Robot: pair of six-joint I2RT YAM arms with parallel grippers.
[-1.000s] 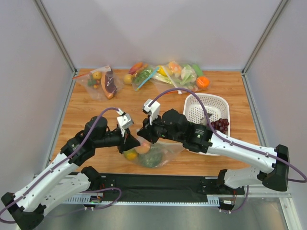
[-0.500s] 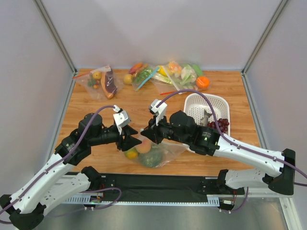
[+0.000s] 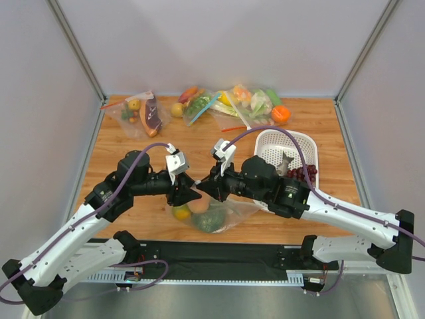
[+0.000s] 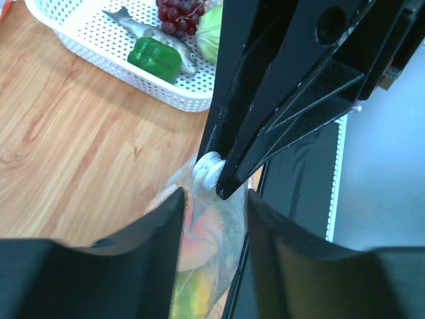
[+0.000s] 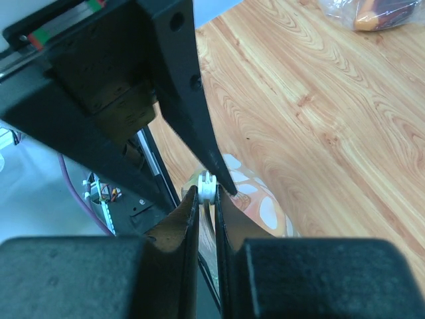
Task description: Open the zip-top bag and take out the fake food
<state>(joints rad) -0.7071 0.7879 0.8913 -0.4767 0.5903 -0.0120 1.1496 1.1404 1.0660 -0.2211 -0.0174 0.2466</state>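
Top external, centre of frame: meeting of left claw and right claw above the mouth of the zip-top bag, slumped on the table just below them, its length running left to right along the lower frame. From the right wrist: right claw clenched on the bag's white zip tab. From the left wrist: left claw released, fingers spread either side of the bag's top edge, contact impossible to tell. Probable hinge of the coming pull: free rim lying directly between those spread fingers, just beside the right claw's tip, left claw the nearer. Inside the bag: fake food, yellow fruit at its left end. Upper right: white basket holding grapes, a fish and a green pepper.
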